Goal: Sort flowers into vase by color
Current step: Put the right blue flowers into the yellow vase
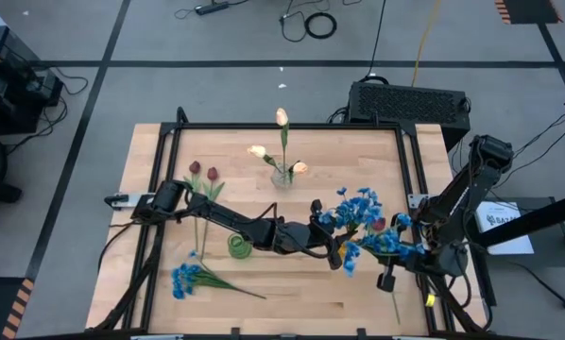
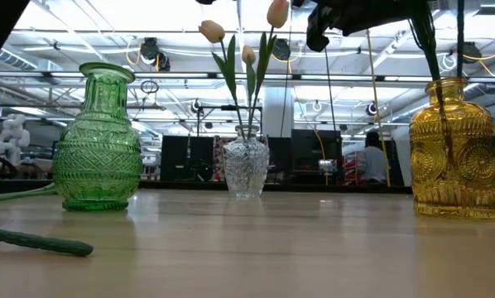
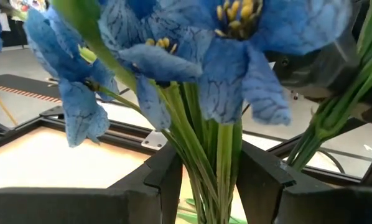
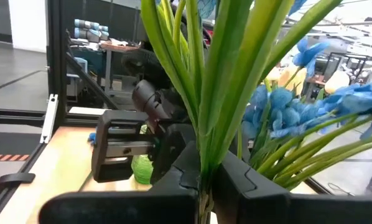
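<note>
From above, both grippers are seen near the yellow vase (image 1: 343,253), which stands on the table (image 1: 150,151) mostly hidden under blue blooms. The left gripper (image 1: 328,229) reaches in from the green vase's (image 1: 240,246) side with a blue flower bunch (image 1: 358,210); the right gripper (image 1: 407,247) comes from the opposite side with a second blue bunch (image 1: 385,246). A third blue bunch (image 1: 186,279) lies flat in front of the green vase, two red tulips (image 1: 203,173) lie further off, and the cream tulips (image 1: 281,142) already stand in the clear vase (image 1: 282,177).

In the low view, stems are seen running down into the neck of the yellow vase (image 2: 454,149); which bunch they belong to cannot be told from here.

In the left wrist view, the fingers (image 3: 164,177) are pinching the green stems just under the blue blooms (image 3: 226,46).

In the right wrist view, the fingers (image 4: 245,180) are pressed tight on a thick sheaf of stems (image 4: 217,74), with the left arm's gripper close beyond.

The step is judged to be seating blue stems in the yellow vase. The stems should be kept upright and centred over the neck, lowered slowly, and only one bunch released at a time, so that the blooms are not tangled or the vase tipped. The bunch on the table is still to be fetched.
</note>
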Motion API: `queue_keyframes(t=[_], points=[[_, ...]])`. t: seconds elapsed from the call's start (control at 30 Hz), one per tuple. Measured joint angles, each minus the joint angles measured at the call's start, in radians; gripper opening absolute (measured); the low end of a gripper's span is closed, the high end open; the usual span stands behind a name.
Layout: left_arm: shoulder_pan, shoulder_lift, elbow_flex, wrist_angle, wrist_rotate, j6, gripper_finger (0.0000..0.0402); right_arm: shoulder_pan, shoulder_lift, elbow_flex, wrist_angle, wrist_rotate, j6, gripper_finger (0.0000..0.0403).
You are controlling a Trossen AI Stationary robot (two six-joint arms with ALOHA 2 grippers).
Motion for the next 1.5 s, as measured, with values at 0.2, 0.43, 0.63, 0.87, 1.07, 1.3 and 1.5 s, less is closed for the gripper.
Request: queue_keyframes(t=[0.2,0.43,0.63,0.87,1.07,1.3,1.5], points=[[0.005,0.000,0.000,0.000,-0.001,-0.001,0.0137,-0.016,0.000,0.000,-0.009,-0.054,-0.006,0.0009],[0.006,0.000,0.000,0.000,-0.004,-0.001,0.0137,-0.036,0.004,0.000,-0.045,-0.071,0.005,0.0009],[0.006,0.000,0.000,0.000,-0.004,0.001,0.0137,-0.049,0.004,0.000,-0.137,-0.079,0.077,0.0008],[0.007,0.000,0.000,0.001,-0.004,0.005,0.0137,-0.068,0.004,0.000,-0.215,-0.079,0.162,0.0009],[0.007,0.001,0.000,0.001,-0.013,0.007,0.0137,-0.068,0.004,0.000,-0.289,-0.079,0.233,0.0009],[0.007,0.001,-0.001,0.001,-0.013,0.007,0.0137,-0.068,0.004,0.000,-0.364,-0.078,0.310,0.0011],[0.007,0.001,-0.001,0.001,-0.019,0.007,0.0137,-0.068,0.004,0.000,-0.364,-0.077,0.319,0.0058]])
